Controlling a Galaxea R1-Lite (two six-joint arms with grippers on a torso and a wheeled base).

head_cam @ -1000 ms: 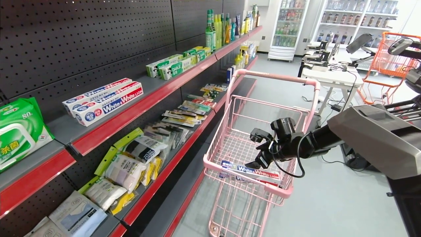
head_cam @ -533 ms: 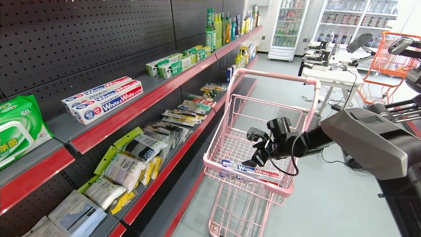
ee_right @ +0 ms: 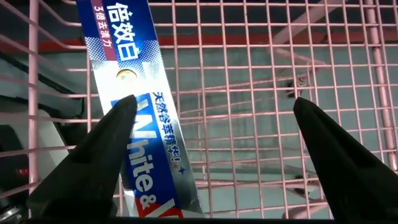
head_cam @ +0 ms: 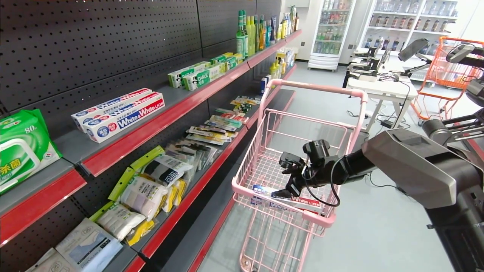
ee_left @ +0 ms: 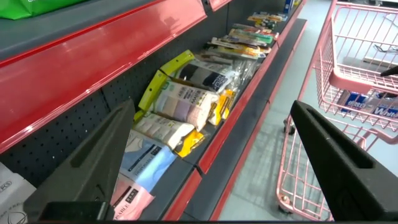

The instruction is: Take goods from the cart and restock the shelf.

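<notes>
The right claw (head_cam: 283,193) is reaching down into the pink cart (head_cam: 242,187), at the end away from the handle. Its fingers (ee_right: 93,168) are standing wide apart with nothing between them. A toothpaste box (head_cam: 293,199) is lying flat on the cart's wire floor along that end wall, and the right claw is hanging just above its blue end. Whether a fingertip is touching it cannot be told. In the right wrist view one finger is overlapping the toothpaste box while the other is sitting over bare wire.

The left claw (ee_left: 211,155) is also gaping and holding nothing. It is hovering beside the shelf (ee_left: 124,43), facing its lower tiers, with the cart off to one side.

On an upper tier, matching boxes (head_cam: 119,113) are lying together between green wipes (head_cam: 22,147) and green cartons (head_cam: 196,77).
</notes>
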